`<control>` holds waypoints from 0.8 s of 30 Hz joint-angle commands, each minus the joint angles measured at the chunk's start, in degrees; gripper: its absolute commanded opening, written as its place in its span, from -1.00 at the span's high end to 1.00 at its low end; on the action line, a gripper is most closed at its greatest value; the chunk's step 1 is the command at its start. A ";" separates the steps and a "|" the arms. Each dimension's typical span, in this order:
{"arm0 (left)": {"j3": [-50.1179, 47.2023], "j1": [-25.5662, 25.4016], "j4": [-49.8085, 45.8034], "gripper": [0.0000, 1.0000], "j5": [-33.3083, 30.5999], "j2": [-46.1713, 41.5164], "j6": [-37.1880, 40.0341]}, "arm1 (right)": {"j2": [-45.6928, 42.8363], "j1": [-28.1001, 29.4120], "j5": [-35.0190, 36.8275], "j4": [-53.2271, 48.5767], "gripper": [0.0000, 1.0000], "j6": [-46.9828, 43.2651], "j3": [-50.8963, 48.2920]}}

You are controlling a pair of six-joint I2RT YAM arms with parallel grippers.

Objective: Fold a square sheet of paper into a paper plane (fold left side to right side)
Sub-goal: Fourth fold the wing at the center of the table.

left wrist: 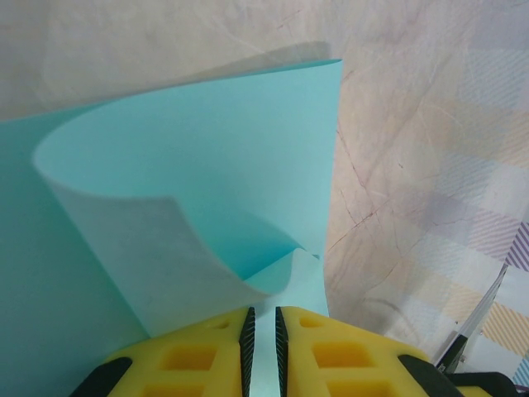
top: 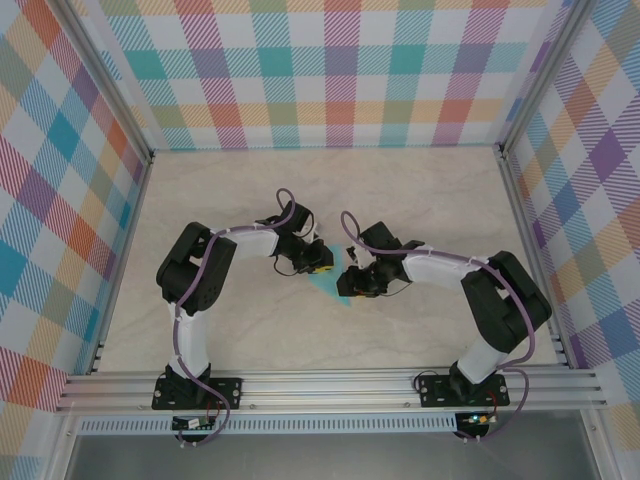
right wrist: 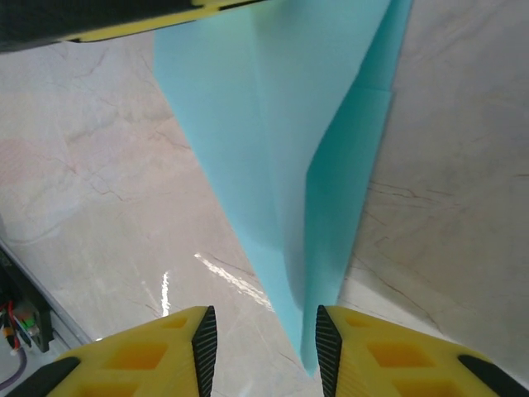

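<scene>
Left gripper (left wrist: 264, 321): slightly open over the paper plane (left wrist: 207, 165), no edge caught between its yellow fingers.
Right gripper (right wrist: 266, 322): spread, the sharp paper tip lying between its fingers.
Paper plane: turquoise, creased, one flap curled upward, mid-desk (right wrist: 99, 165) between both grippers.
Obstruction: from above, the grippers covered most of it.
Surroundings: plaid walls (top: 340, 70).

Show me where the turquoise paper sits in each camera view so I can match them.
Top external: paper is a small wedge at the picture's centre.
Left wrist: paper curls across left and centre, running under the slightly open left gripper at the bottom.
Right wrist: paper narrows from top centre to a tip inside the open right gripper.
Shared landmark: the marbled table.
</scene>
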 commanded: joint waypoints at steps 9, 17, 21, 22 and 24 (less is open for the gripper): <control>-2.04 -0.22 -5.52 0.63 -3.38 0.51 -0.21 | 3.85 1.53 0.92 -2.08 0.37 -0.42 3.55; -2.09 -0.15 -5.54 0.63 -3.31 0.31 -0.18 | 5.28 1.98 3.04 -3.76 0.48 -0.89 4.62; -2.03 -0.22 -5.45 0.63 -3.31 0.46 -0.15 | 5.39 1.98 4.58 -5.04 0.55 -1.30 4.65; -2.02 -0.22 -5.45 0.63 -3.25 0.47 -0.19 | 5.40 1.98 4.87 -5.29 0.58 -1.46 4.73; -2.02 -0.16 -5.46 0.63 -3.31 0.46 -0.15 | 5.19 1.98 5.05 -5.51 0.65 -1.56 4.74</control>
